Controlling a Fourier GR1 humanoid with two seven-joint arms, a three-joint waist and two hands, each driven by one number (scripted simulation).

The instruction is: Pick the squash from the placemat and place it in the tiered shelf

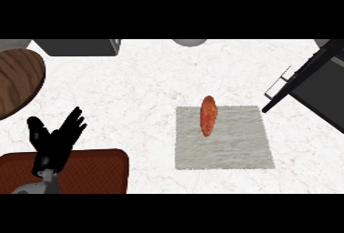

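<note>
Head view check — where's your squash?
— Your squash (207, 115), a slim orange spindle, lies on the grey nubby placemat (225, 150), near its top edge, left of centre. Dark tiered shelf (316, 84) at right, well apart.
— Hands?
— You've only the left hand (55, 136) showing: fingers straight and spread, holding nothing, above a reddish-brown woven mat (87, 173). White marbled counter (134, 91).

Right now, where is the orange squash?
In the head view, the squash lies on the grey placemat, near its far left part, right of the middle of the counter. The dark tiered shelf stands off to its right.
</note>
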